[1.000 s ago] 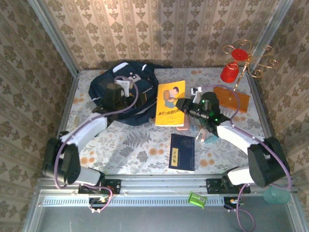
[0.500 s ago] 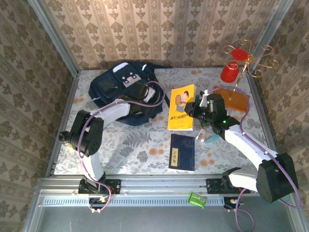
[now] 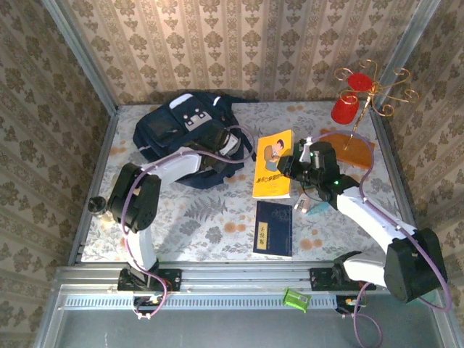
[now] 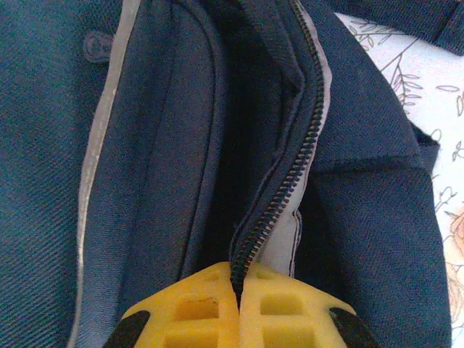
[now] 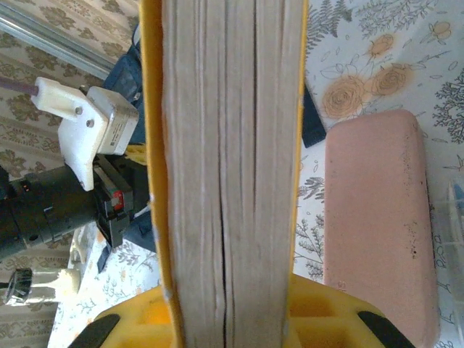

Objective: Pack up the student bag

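The dark navy backpack (image 3: 181, 134) lies at the far left of the flowered surface (image 3: 188, 217), its white patches facing up. The left gripper (image 4: 239, 286) is closed tight on the backpack's zip edge, the teeth running in between its yellow fingers beside the dark opening. The right gripper (image 3: 296, 165) is clamped on a yellow book (image 3: 273, 163), held on edge to the right of the backpack, with the left arm's wrist between the book and the opening. A pink case (image 5: 377, 217) lies flat just beside the book, and a dark blue book (image 3: 273, 228) lies nearer the arms. Behind the right arm are an orange flat piece (image 3: 351, 145) and a gold wire stand (image 3: 373, 83) carrying a red cup (image 3: 344, 109).
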You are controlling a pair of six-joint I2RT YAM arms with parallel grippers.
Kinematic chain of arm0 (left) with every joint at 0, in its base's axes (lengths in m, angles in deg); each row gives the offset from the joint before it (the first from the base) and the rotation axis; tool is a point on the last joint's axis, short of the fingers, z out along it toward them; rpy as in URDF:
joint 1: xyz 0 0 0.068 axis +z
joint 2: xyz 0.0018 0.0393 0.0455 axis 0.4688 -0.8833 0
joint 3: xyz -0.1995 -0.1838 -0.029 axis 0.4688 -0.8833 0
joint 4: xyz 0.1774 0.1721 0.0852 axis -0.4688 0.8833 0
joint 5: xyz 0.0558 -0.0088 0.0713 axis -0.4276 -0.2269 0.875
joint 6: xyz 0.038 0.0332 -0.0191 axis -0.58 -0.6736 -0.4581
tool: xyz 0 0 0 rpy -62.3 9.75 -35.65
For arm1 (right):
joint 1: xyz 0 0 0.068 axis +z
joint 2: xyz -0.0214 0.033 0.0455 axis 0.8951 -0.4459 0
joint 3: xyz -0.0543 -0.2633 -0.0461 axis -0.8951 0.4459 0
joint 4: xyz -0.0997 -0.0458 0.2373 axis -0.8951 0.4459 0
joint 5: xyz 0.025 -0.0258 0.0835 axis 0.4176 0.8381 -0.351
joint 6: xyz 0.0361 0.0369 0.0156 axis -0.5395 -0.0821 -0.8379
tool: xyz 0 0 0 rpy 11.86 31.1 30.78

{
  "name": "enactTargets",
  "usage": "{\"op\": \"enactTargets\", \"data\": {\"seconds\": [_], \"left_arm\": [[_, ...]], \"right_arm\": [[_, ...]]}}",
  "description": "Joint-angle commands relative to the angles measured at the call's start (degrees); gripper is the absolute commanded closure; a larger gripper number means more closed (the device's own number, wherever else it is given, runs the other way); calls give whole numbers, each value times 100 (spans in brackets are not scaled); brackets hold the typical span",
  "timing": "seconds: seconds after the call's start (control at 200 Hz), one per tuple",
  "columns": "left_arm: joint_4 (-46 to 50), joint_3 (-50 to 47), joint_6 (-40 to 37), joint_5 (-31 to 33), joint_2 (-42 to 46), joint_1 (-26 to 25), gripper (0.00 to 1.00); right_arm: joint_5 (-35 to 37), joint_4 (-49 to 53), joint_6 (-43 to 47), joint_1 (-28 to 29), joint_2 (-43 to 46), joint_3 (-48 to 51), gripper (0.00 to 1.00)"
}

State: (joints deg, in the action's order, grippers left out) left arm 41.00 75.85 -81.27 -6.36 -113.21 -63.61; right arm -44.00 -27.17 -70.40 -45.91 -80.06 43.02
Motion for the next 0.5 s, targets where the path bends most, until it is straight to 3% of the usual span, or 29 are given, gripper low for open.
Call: {"op": "enactTargets", "data": {"seconds": [0.0, 0.155, 0.495], "left_arm": [[-190, 77, -714, 1318, 443, -241, 100], [-1662, -451, -1937, 2385, 1195, -630, 100], [-4671, -1155, -4615, 2910, 1873, -931, 100]], "right_arm": [[-468, -13, -181, -12, -195, -390, 100], [-1133, -315, -702, 18, -555, -485, 100], [-1852, -1629, -1833, 743, -1627, -881, 100]]}}
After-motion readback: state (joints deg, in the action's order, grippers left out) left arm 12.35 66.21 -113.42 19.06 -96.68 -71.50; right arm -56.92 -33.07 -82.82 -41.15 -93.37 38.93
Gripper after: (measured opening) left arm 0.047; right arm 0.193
